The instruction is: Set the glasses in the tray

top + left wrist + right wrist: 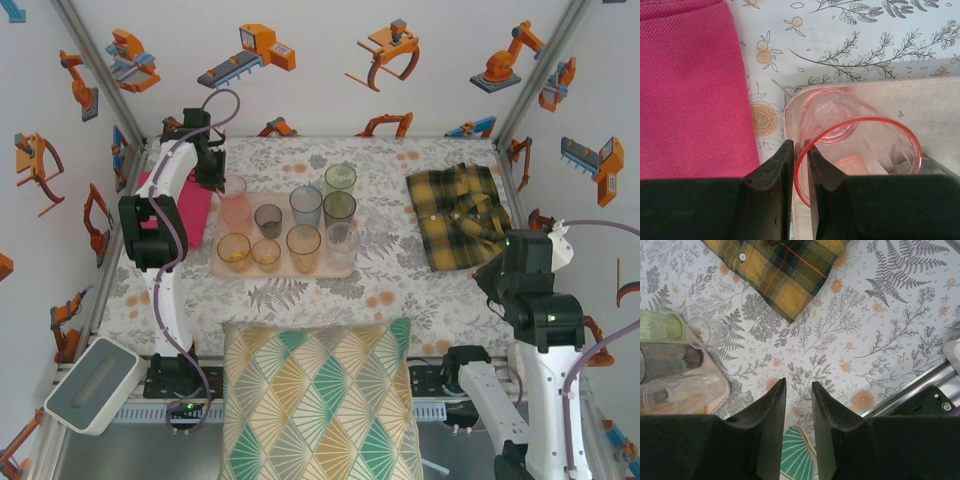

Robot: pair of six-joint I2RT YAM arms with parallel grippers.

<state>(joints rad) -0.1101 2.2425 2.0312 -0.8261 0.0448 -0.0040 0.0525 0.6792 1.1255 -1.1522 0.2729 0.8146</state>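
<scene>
The tray [285,272] lies left of the table's middle and holds several glasses: amber ones [303,245] in front, with grey, blue and green ones [340,178] behind. A pink glass [234,205] stands upright in the tray's far left corner [935,100]. My left gripper [213,175] hangs over the pink glass [855,145]. Its jaws [800,147] stand astride the rim, one inside and one outside, slightly parted, so it is open. My right gripper [799,385] is open and holds nothing, above bare cloth right of the tray. A small clear glass [707,331] is by the tray's right rim.
A bright pink folded cloth [185,205] lies just left of the tray. A yellow plaid shirt [460,215] lies at the far right. A patterned cushion [320,400] fills the near middle, and a white box [95,385] sits at the near left.
</scene>
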